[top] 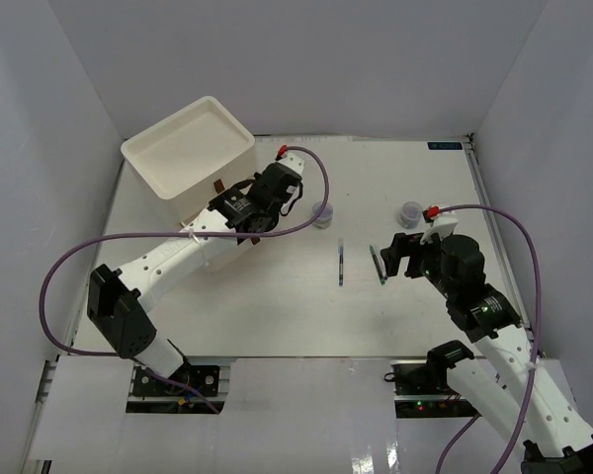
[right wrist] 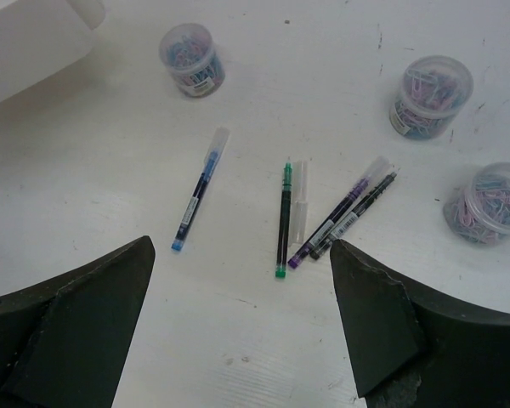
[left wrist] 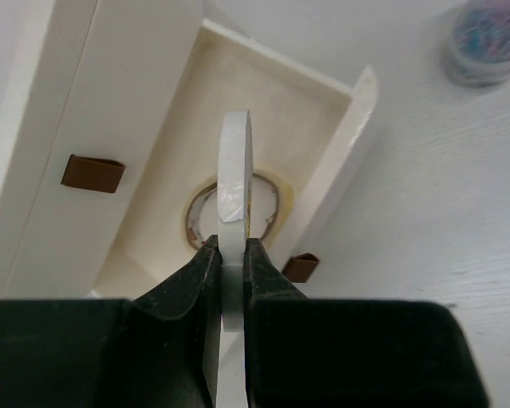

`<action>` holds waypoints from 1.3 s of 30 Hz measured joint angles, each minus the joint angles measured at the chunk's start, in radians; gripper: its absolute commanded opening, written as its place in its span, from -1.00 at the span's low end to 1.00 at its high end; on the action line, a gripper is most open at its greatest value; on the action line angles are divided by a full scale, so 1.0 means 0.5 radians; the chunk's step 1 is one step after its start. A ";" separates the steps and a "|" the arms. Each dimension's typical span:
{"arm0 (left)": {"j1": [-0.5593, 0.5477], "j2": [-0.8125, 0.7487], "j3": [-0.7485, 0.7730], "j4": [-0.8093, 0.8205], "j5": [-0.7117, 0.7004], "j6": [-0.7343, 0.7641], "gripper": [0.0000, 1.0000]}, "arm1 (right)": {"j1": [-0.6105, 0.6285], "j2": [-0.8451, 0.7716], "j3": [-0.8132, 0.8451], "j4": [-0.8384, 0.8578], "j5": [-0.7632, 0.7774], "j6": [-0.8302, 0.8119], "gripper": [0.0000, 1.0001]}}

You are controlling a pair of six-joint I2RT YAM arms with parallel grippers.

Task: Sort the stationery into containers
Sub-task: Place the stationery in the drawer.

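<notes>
Tape ring (left wrist: 235, 178) stands edge-up, pinched in left jaws over open drawer (left wrist: 358, 126); right jaws spread wide.

so the scuffed white tabletop (top: 277, 306) has a boxy white plastic drawer unit (top: 188, 148) at its far left, three small round clear jars of pastel clips (right wrist: 192, 59) spread around, plus a thin blue pen (right wrist: 199, 188), green pen (right wrist: 283, 218), purple pen (right wrist: 336, 212), black pen (right wrist: 354, 213) and a pale clear stick (right wrist: 298, 202) lying loose mid-table.
</notes>
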 measured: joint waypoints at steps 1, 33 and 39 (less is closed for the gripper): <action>0.040 0.004 -0.038 0.001 -0.021 0.049 -0.83 | 0.000 0.007 0.000 -0.001 0.000 -0.001 0.80; 0.391 0.435 0.088 0.152 0.090 0.193 0.36 | 0.000 -0.034 -0.122 -0.022 0.037 -0.007 0.80; 0.392 0.357 0.211 0.073 0.278 0.105 0.41 | 0.000 -0.029 -0.122 -0.024 0.036 -0.006 0.80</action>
